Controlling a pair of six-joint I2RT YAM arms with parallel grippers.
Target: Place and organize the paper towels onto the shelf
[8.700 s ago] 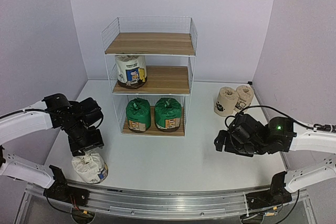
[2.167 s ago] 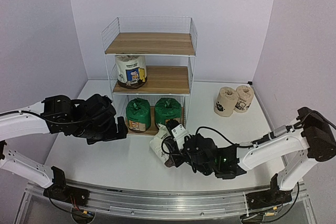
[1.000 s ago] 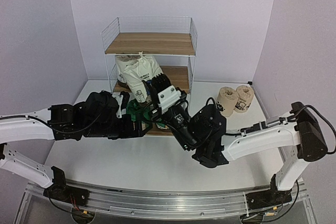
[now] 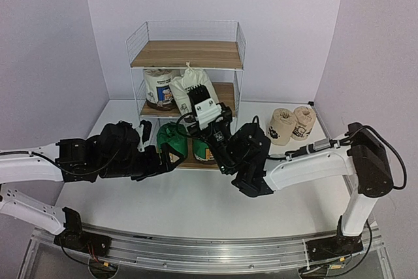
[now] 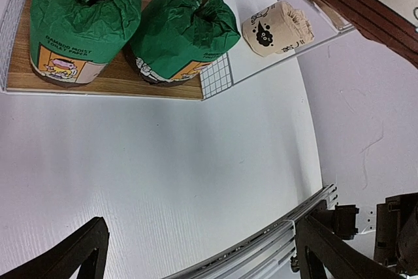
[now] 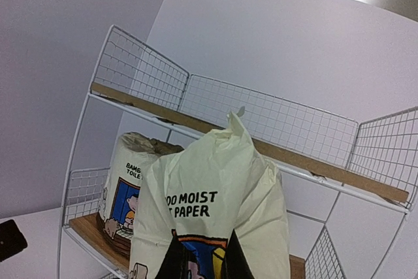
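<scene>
My right gripper is shut on a white paper towel roll with a blue-yellow label, holding it upright at the front of the shelf's middle tier, right of a second white roll. In the right wrist view the held roll fills the middle, pinched low by the gripper, with the other roll behind it to the left. Two green rolls stand on the bottom board. My left gripper hangs open over bare table in front of the shelf.
Two tan rolls stand on the table to the right of the shelf near the back wall; one tan roll shows in the left wrist view. The top tier carries nothing. Walls close in on both sides.
The right gripper has carried the white roll further back, up to the middle tier. The left arm has moved in toward the shelf, its gripper still open.
</scene>
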